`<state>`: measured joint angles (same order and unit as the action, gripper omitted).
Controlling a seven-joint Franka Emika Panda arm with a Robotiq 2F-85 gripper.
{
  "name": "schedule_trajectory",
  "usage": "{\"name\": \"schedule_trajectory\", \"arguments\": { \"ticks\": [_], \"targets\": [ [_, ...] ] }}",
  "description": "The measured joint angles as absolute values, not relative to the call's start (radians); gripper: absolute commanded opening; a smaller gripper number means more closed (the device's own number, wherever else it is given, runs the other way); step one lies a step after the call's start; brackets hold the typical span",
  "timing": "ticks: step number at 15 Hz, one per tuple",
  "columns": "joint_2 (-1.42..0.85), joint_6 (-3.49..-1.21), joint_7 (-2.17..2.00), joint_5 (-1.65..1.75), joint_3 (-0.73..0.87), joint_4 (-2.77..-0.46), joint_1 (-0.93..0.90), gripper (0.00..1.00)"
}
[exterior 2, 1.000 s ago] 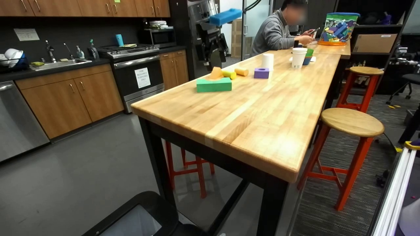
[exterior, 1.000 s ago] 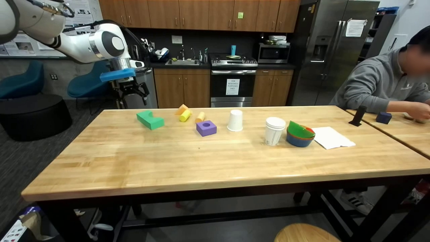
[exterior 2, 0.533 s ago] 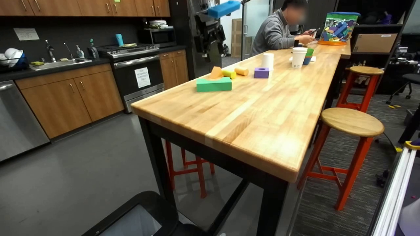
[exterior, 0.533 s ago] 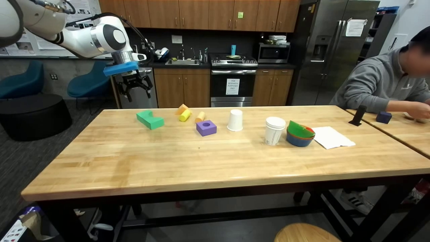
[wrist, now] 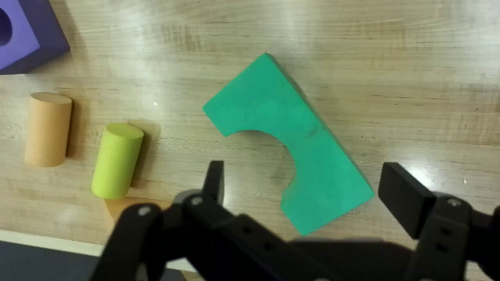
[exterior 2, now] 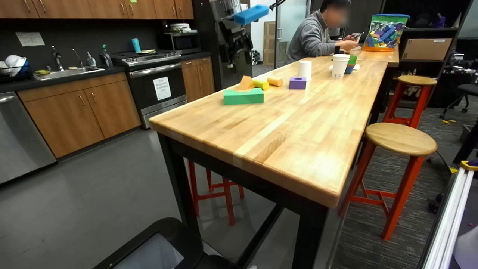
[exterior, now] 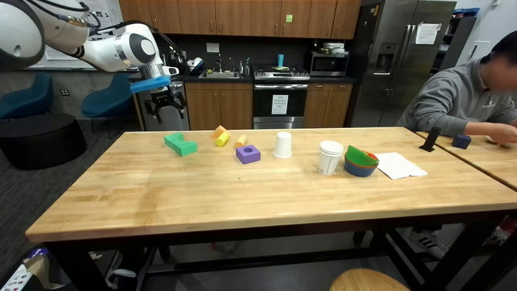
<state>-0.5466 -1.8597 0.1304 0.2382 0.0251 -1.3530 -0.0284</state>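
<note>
My black gripper point(exterior: 170, 117) is open and empty, raised above the table's far left part in an exterior view. In the wrist view the spread fingers point(wrist: 308, 187) frame one end of a green block with a curved notch point(wrist: 289, 136). They do not appear to touch it. The green block lies flat on the table in both exterior views point(exterior: 180, 144) point(exterior 2: 243, 97). Near it are a yellow cylinder point(wrist: 117, 162), an orange cylinder point(wrist: 49, 130) and a purple block with a round hole point(wrist: 23, 43). An orange block point(exterior: 218, 131) is partly hidden behind the yellow cylinder.
On the wooden table point(exterior: 242, 194) stand an upside-down white cup point(exterior: 282, 144), stacked white cups point(exterior: 329, 157) and stacked bowls point(exterior: 360, 169) beside white paper point(exterior: 400, 165). A person point(exterior: 452, 93) sits at the far end. The table edge point(wrist: 50, 242) shows in the wrist view.
The arm has shifted to the right in an exterior view, and the gripper has risen and changed its tilt. The blocks, cylinders and cups have not moved.
</note>
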Motion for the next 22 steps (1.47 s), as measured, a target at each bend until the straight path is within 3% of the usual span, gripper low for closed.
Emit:
{"name": "schedule_trajectory", "arguments": {
  "ticks": [22],
  "targets": [
    [-0.631,-1.838,0.149,0.237,0.022,-1.299,-0.029,1.00]
  ]
}}
